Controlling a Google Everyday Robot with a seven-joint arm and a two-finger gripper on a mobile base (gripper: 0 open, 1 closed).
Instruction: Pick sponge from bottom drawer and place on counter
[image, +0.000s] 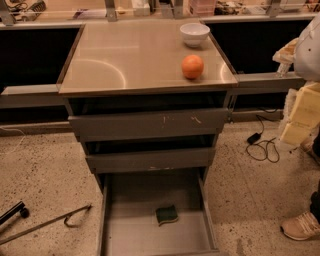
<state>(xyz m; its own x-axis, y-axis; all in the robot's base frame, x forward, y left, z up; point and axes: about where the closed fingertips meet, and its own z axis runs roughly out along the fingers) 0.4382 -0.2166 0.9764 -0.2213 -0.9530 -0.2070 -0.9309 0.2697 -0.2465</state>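
Camera view starts you at the far left, where a thin dark rod (45, 225) lies on the speckled floor, well away from the work. Next comes the grey cabinet, whose tan bench (125, 55) is bare across its left half. Below it, two narrower drawers (147, 125) sit partly out, and the bottom drawer (130, 220) is pulled wide open under them.

The sponge (167, 215) lies flat on that drawer's floor, a little right of centre, touching neither side wall. Expect it to be light, soft and springy. It should squash rather than slip, and nothing about it looks fragile. I'd close on its two long edges from above. It sits low, so come down close to the drawer floor, and mind the overhanging drawer front behind it.

Further right on the bench stand a white bowl (194, 34) and an orange (192, 66), so the open left side looks the better place to set it down.

At the right edge hangs the pale yellow gripper (300, 117), well apart from the sponge and beside the cabinet. It is fully open. Below it is a shoe (301, 226).
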